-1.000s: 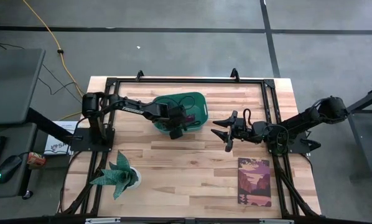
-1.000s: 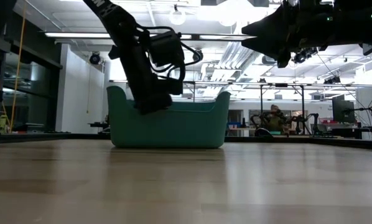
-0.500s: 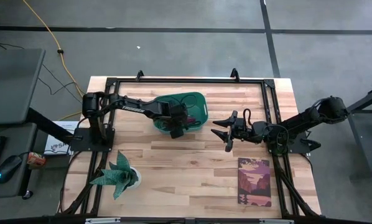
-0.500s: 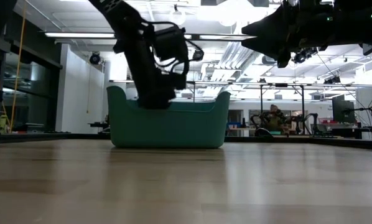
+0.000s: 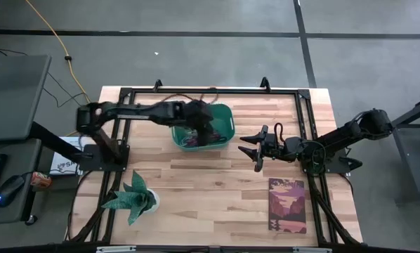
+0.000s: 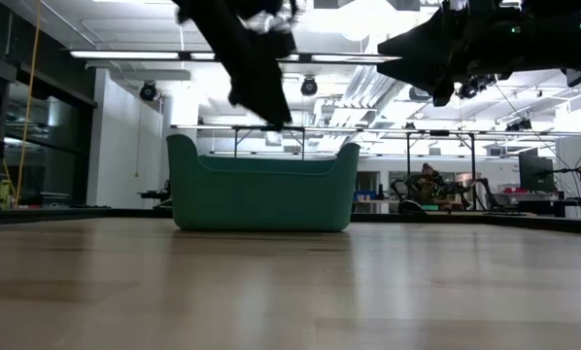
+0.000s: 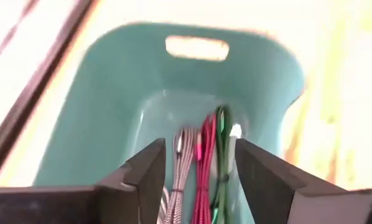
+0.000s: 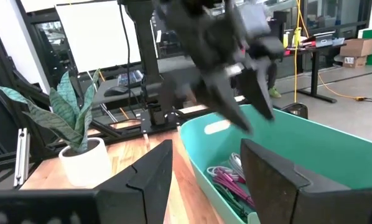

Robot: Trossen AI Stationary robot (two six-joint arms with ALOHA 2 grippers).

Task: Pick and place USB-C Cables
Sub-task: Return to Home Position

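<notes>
Left gripper [image 5: 204,128] had lifted out of the green bin [image 5: 226,112]. A second before, it sat low at the bin's near wall, its tip below the rim in the low view. Now it hung clear above the rim [image 6: 267,101], and the arm's elbow had swung back toward the worktop's left edge. Its fingers were spread with nothing between them [image 7: 198,158].

Cables [image 7: 201,158] lay together on the bin floor, side by side: grey, red, green, and a bit of white beside the green. From the right wrist they showed as a loose heap [image 8: 228,177] in the bin [image 8: 310,155]. From above, red and grey cable showed beside the arm.

The bin stood near the far edge of the worktop [image 5: 210,186], left of centre, same spot as before.

Right gripper [image 5: 253,151] had not moved: it was held above the worktop right of the bin, close beside it, fingers spread and empty [image 8: 204,165].

A potted plant [image 5: 133,200] stood by the near left corner and a picture book [image 5: 287,205] by the near right corner, both unchanged.
</notes>
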